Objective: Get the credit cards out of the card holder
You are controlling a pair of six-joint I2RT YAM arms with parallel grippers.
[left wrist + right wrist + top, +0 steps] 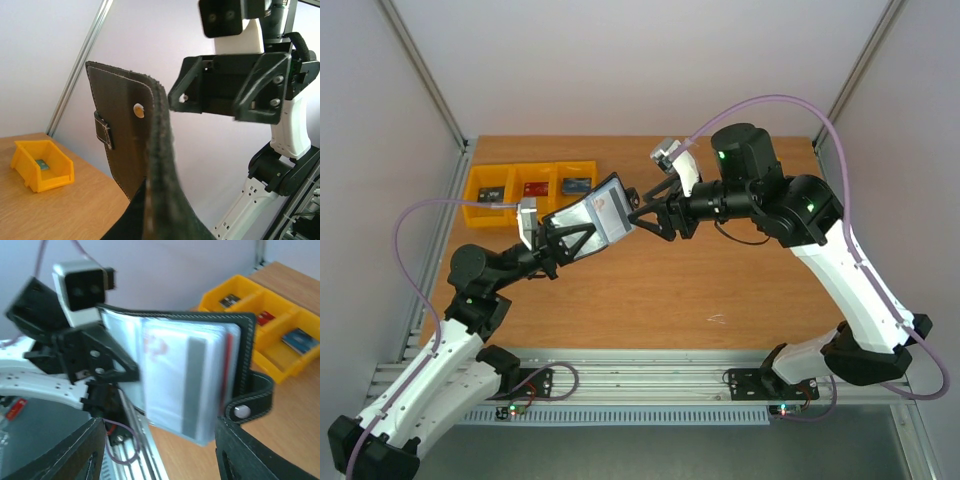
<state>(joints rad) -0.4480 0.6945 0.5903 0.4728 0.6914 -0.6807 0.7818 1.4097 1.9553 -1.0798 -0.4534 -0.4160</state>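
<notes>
Over the wooden bench (720, 290), mid-frame, the left tool (563, 238) clamped the black bi-fold card holder (595, 215); the right tool (642, 216) gaped beside it.

card holder (246, 340): black bi-fold, open, clear sleeves showing, up off the table, near upright, snap tab (243, 411) hanging at its lower edge | whitish card (167, 390): faint reddish marks, grey stripe, tucked in front sleeve | red card (229, 347): thin edge showing behind it

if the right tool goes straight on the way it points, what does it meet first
Most likely the open black bi-fold card holder, on its clear card-filled inside face; the gap left is unclear.
</notes>
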